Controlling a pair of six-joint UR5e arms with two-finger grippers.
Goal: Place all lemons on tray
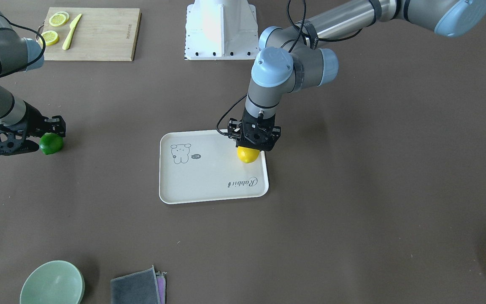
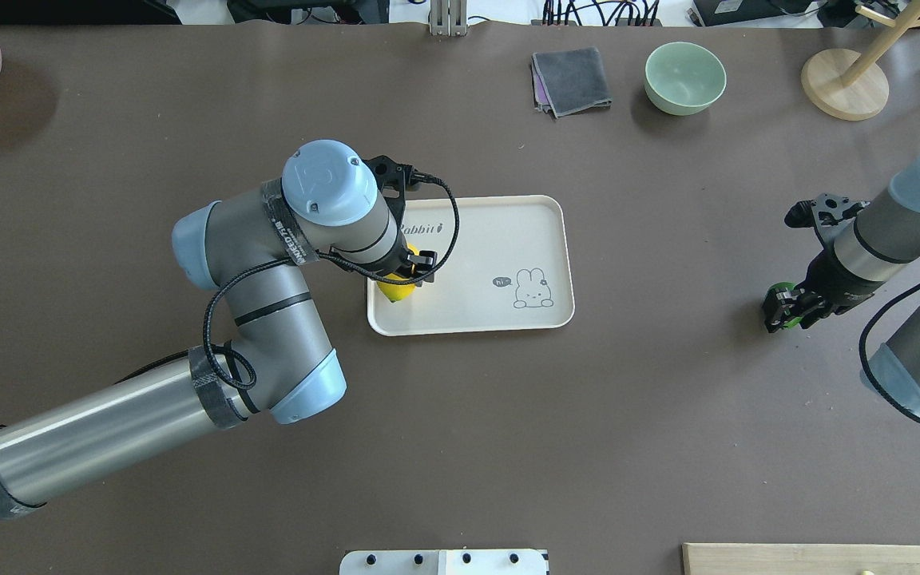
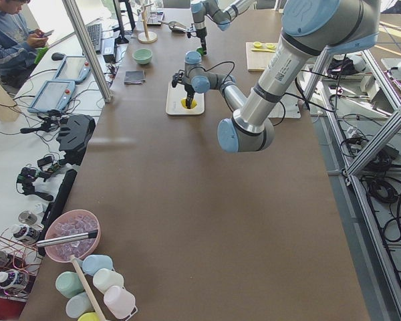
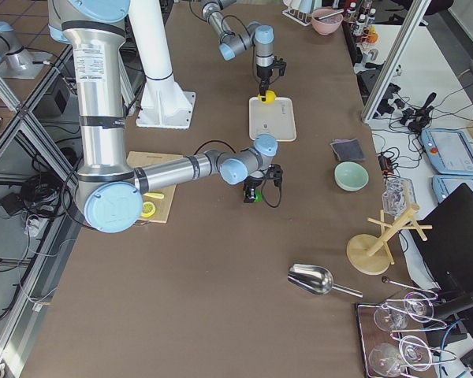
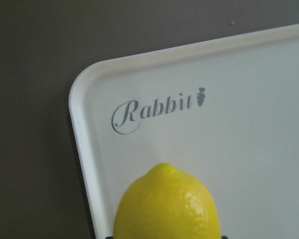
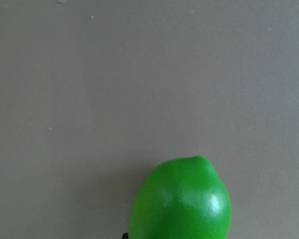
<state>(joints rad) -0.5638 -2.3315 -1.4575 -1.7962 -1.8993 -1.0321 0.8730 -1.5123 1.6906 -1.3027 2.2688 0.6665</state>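
1. Gripping the yellow lemon, the left tool has its 2 fingers closed against the fruit's sides.
2. That lemon hangs low over the tray, just inside the rim near the "Rabbit" corner. Whether it touches the tray I cannot tell.
3. The right tool is closed around the green lemon, 1 finger on either side.
4. The green lemon is down at the desk, well apart from the tray, on the robot's right.

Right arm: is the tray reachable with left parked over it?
Probably yes. The left gripper and yellow lemon take only the Rabbit-script end of the tray; its rabbit-drawing end, nearer the right gripper, is bare, with open table between.
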